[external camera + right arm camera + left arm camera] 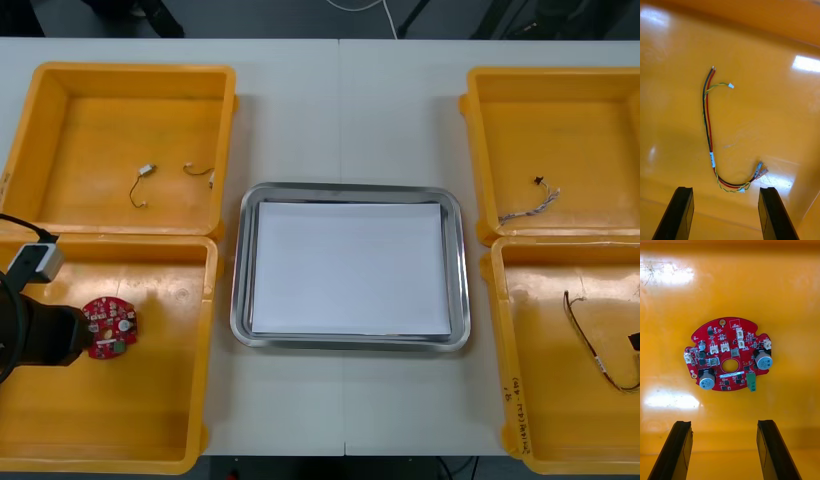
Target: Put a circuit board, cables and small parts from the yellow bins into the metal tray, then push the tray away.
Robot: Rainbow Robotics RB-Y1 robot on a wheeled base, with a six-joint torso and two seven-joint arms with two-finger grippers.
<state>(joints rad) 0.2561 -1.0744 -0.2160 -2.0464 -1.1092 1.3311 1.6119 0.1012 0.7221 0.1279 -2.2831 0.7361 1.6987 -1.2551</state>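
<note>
A round red circuit board (729, 356) lies flat on the floor of the near left yellow bin (150, 420). My left gripper (725, 452) hangs open just short of it, with nothing between its fingers. From above, the board (110, 327) sits right beside the end of my left arm (40, 335). In the near right yellow bin (550, 400) lies a red, black and yellow cable (709, 127). My right gripper (726, 215) is open over the cable's curved end, apart from it. The metal tray (238, 290), white inside, sits between the bins.
The far left bin (60, 130) holds two short cables (140, 187) (198, 171). A twisted blue and white cable (530, 206) lies in the far right bin (600, 130). The bin walls stand close on both sides of the tray.
</note>
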